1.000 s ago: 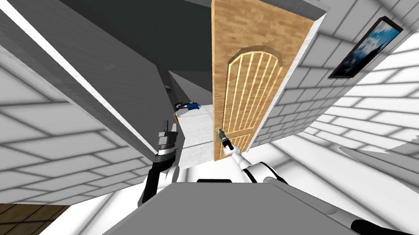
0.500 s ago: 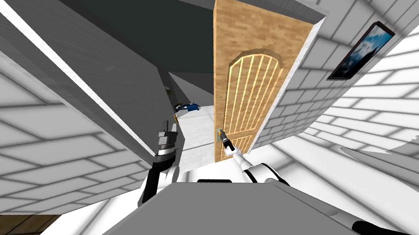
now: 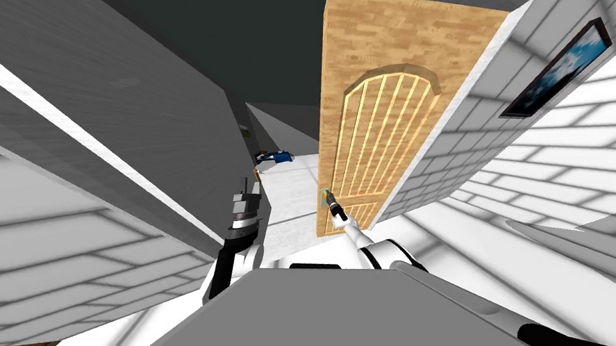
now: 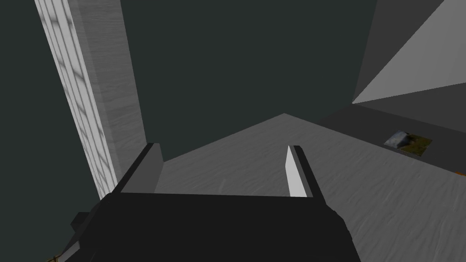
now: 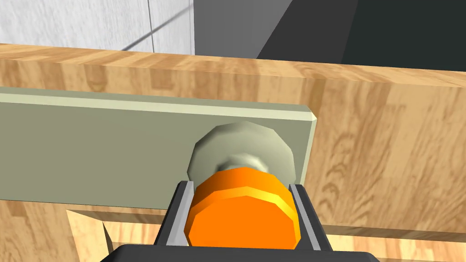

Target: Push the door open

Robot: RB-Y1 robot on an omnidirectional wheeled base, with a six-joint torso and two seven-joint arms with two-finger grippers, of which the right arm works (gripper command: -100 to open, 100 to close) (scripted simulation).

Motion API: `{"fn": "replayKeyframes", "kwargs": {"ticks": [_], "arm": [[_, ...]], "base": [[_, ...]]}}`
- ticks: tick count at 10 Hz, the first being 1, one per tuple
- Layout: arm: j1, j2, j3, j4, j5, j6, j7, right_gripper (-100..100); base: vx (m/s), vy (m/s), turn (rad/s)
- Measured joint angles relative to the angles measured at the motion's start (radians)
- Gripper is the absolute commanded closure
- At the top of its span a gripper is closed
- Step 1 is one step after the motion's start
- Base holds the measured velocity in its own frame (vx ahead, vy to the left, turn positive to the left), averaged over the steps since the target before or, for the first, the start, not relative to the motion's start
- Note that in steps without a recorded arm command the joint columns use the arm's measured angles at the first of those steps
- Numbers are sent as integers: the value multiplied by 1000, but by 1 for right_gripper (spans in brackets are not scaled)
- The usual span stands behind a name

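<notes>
Wooden and light brown, the door [image 3: 377, 105] stands ajar, its free edge swung away from the robot and its face carrying an arched panel of thin vertical slats. Low on that edge a grey-green plate [image 5: 91, 150] bears a pale round rosette [image 5: 241, 148] and an orange knob [image 5: 241, 218]. The right gripper [image 3: 331, 204] is clamped on the knob, its two thin fingers [image 5: 178, 214] pressing the knob's opposite sides.

Compared with half a second ago the whole head view has shifted, so the robot itself has moved. The right gripper keeps its hold at the same low spot on the door.

The left gripper [image 3: 247, 193] is raised across the opening from the door, beside a grey wall [image 3: 158, 146]. Its fingers [image 4: 295, 173] stand apart with nothing between them.

Past the door's free edge a pale floor [image 3: 294, 189] runs away from the robot, and a small blue object [image 3: 283, 156] lies on it well beyond the door. White block walls [image 3: 563, 152] flank the door on its hinge side, where a dark-framed picture of sky [image 3: 555, 69] hangs.
</notes>
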State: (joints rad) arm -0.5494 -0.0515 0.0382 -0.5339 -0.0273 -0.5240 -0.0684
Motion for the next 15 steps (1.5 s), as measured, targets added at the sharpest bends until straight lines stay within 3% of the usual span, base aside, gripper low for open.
{"fn": "replayKeyframes", "kwargs": {"ticks": [1,2,3,4,5,6,7,15], "arm": [[-19,-2,-17,36,-7,-10,8,100],[-6,-5,-22,10,-9,0,13,100],[-14,-13,-31,33,-13,-10,13,100],[-4,-18,-37,17,-15,-9,16,100],[30,-26,-43,-40,-17,15,19,100],[9,-36,-55,1,-22,3,21,100],[16,-45,-68,-17,-28,7,24,-100],[12,-28,-61,-20,-28,15,21,-100]], "base": [[139,94,-35],[170,98,-56],[135,101,-50],[153,125,-106],[142,118,-96],[149,134,-95],[-33,91,-57],[-196,18,-17]]}}
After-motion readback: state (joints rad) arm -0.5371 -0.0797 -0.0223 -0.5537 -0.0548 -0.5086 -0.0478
